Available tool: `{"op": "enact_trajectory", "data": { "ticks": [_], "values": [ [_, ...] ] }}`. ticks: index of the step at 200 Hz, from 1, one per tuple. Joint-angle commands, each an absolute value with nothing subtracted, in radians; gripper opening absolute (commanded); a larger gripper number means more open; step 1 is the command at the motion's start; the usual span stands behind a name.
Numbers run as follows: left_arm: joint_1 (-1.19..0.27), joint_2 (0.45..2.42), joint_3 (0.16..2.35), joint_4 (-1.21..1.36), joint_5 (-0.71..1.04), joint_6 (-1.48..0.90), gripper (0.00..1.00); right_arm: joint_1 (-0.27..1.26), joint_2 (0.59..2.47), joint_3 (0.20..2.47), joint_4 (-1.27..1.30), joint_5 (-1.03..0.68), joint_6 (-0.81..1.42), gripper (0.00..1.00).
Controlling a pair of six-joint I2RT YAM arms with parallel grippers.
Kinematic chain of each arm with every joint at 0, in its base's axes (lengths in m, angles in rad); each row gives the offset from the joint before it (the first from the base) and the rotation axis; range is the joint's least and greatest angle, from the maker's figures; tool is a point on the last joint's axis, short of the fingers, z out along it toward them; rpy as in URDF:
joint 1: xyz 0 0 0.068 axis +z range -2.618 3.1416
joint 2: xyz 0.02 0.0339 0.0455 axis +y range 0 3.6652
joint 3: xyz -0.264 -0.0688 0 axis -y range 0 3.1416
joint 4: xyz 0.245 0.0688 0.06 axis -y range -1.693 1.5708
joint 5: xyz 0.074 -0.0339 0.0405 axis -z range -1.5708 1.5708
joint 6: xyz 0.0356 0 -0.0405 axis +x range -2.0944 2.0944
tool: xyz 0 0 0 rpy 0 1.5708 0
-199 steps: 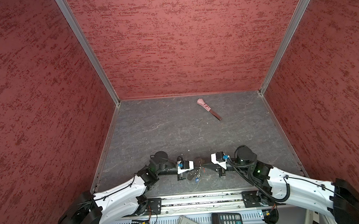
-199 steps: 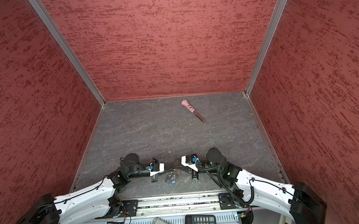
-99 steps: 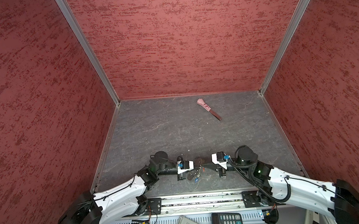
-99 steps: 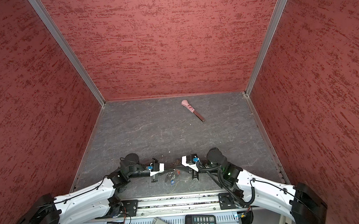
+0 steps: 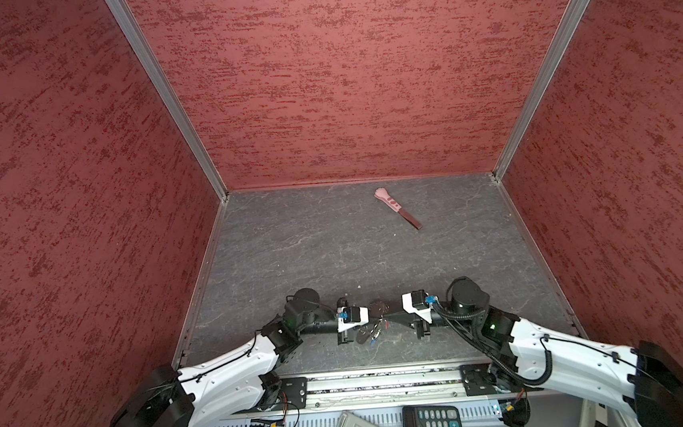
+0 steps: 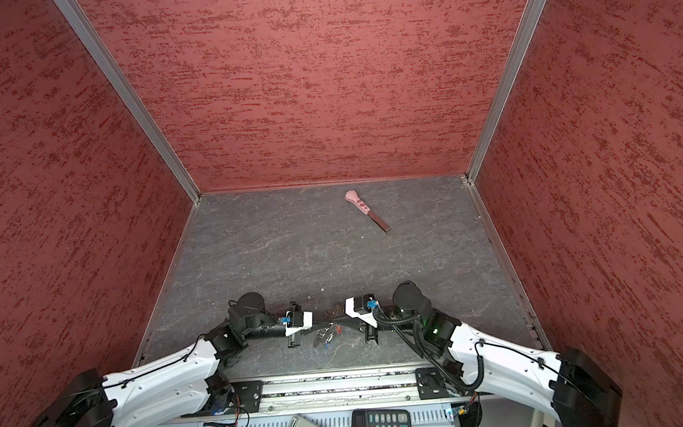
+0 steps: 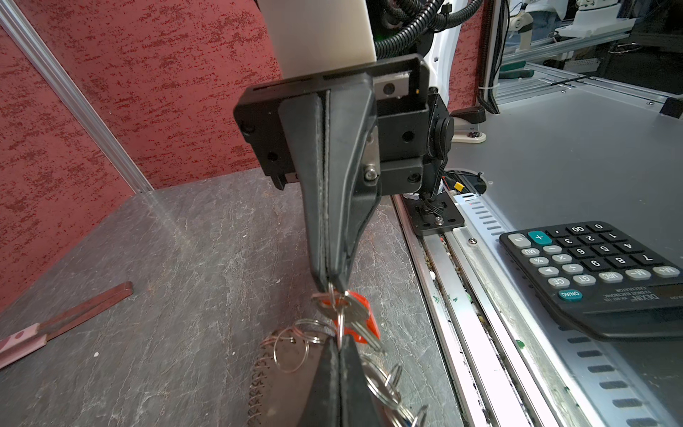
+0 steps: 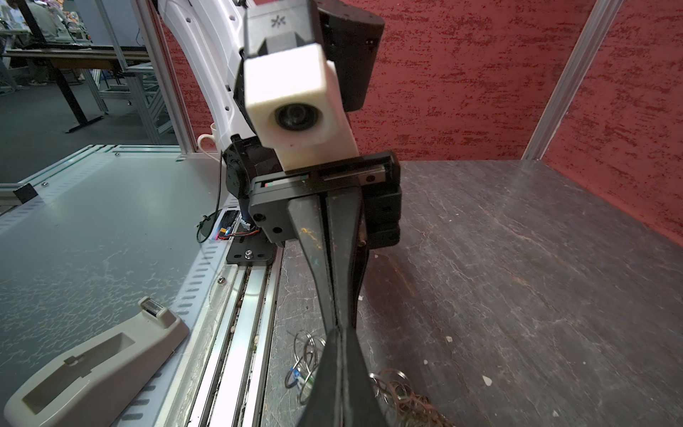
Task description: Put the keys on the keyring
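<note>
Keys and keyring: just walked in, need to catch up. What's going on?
Both arms meet tip to tip near the front of the table. The left gripper is shut on a ring of the keyring; the right gripper is shut at the red-tagged key hanging between them. Whether it's threaded on is unclear. A pink-handled tool lies untouched far back.

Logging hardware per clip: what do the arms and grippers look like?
Left arm and right arm: glossy white shells, black joints. The right carries a black corrugated cable hose and shows a green light. Each wrist has a white boxy camera housing with a blue connector; a dark star-like mark on the black block behind the left one. Jaws: black tapering wedges.
</note>
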State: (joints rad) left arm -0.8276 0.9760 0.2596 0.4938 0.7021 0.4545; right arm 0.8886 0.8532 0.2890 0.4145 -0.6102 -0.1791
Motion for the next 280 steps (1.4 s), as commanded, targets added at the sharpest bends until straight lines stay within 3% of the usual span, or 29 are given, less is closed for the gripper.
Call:
{"op": "enact_trajectory", "data": {
  "ticks": [1,221,280],
  "values": [
    [-0.826,0.960,0.256,0.523,0.715,0.462,0.00,0.891,0.857,0.316,0.423,-0.647,-0.180,0.00],
    [-0.858,0.958,0.241,0.514,0.668,0.535,0.00,0.891,0.872,0.330,0.399,-0.702,-0.166,0.00],
    [-0.865,0.960,0.245,0.492,0.651,0.556,0.00,0.890,0.799,0.333,0.361,-0.627,-0.185,0.00]
  ]
}}
